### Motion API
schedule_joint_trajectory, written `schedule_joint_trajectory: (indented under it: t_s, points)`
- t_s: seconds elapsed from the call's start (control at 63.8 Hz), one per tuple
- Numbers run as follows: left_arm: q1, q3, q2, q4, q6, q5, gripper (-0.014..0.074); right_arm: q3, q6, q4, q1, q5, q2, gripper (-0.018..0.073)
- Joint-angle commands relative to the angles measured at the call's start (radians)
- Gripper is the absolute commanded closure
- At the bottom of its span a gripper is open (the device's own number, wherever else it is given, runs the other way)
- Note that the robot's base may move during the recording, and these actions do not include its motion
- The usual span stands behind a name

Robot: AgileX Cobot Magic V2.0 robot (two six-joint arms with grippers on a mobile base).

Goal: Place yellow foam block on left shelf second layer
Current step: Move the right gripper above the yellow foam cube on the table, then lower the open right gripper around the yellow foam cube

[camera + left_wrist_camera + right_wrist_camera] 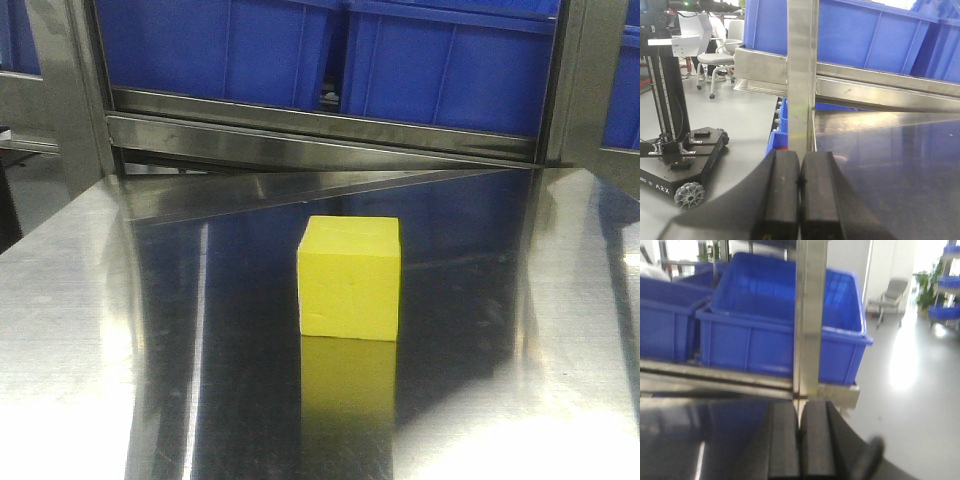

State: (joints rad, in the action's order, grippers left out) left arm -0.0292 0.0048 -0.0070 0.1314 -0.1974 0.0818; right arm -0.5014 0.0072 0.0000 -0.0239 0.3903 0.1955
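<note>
The yellow foam block [350, 278] stands upright on the shiny steel shelf surface [150, 330], near the middle of the front view, its reflection below it. Neither gripper shows in that view. In the left wrist view my left gripper [799, 159] is shut, its two black fingers pressed together with nothing between them, pointing at a steel upright post [801, 75]. My right gripper [799, 409] is likewise shut and empty, facing another steel post [810, 315]. The block appears in neither wrist view.
Blue plastic bins [330, 50] sit on the steel shelf level above and behind the block. Another blue bin [785, 325] shows in the right wrist view. A black wheeled robot base [680, 165] and chairs stand on the floor to the left.
</note>
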Motion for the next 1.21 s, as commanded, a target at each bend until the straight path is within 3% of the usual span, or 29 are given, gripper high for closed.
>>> schedule_joint_trajectory:
  t_s: [0.0, 0.157, 0.235, 0.345, 0.423, 0.501, 0.627, 0.862, 1.112, 1.191]
  points:
    - [-0.005, 0.026, 0.008, -0.002, -0.004, -0.088, 0.046, -0.128, -0.007, 0.037, 0.001, 0.028, 0.119, 0.0501]
    - [-0.005, 0.026, 0.008, -0.002, -0.004, -0.088, 0.046, -0.253, -0.007, 0.052, 0.02, 0.146, 0.286, 0.0496]
    - [-0.005, 0.026, 0.008, -0.002, -0.004, -0.088, 0.046, -0.314, -0.007, 0.052, 0.057, 0.194, 0.359, 0.0438]
    - [-0.005, 0.026, 0.008, -0.002, -0.004, -0.088, 0.046, -0.379, -0.007, 0.052, 0.129, 0.254, 0.442, 0.026]
    - [-0.005, 0.026, 0.008, -0.002, -0.004, -0.088, 0.046, -0.425, -0.007, 0.052, 0.193, 0.306, 0.511, 0.0076]
    - [-0.005, 0.026, 0.008, -0.002, -0.004, -0.088, 0.046, -0.475, 0.056, 0.051, 0.262, 0.381, 0.578, -0.0091]
    - [-0.005, 0.026, 0.008, -0.002, -0.004, -0.088, 0.046, -0.54, 0.086, 0.03, 0.373, 0.461, 0.692, -0.0066]
    - [-0.005, 0.026, 0.008, -0.002, -0.004, -0.088, 0.046, -0.641, 0.116, -0.015, 0.627, 0.464, 0.901, -0.0066]
    - [-0.005, 0.026, 0.008, -0.002, -0.004, -0.088, 0.046, -0.822, 0.613, -0.116, 0.781, 0.626, 1.184, -0.0066]
    - [-0.005, 0.026, 0.008, -0.002, -0.004, -0.088, 0.046, -0.876, 0.701, -0.17, 0.818, 0.651, 1.25, -0.0066]
